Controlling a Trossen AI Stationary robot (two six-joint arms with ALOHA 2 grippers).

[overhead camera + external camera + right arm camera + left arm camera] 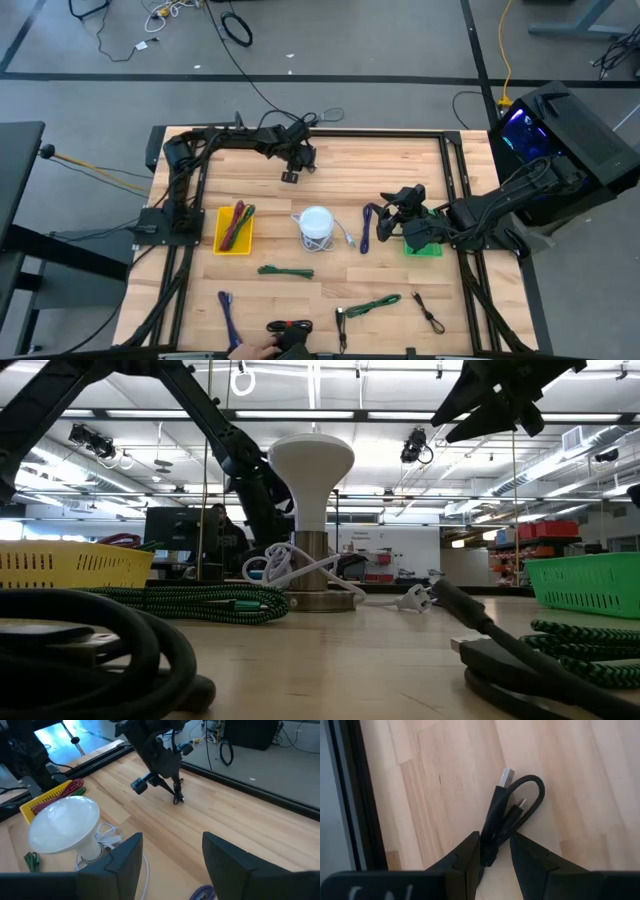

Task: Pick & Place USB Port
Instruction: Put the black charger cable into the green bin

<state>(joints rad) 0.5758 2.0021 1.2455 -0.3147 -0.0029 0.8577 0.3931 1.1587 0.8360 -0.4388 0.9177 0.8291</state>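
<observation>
Nearby: white lamp, yellow basket, green basket, loose cables.

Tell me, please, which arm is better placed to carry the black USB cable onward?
Left: the left gripper is already part open around the black USB cable; the right gripper hangs open, apart, near the green basket.

white lamp mid table | yellow bin | green bin
</observation>
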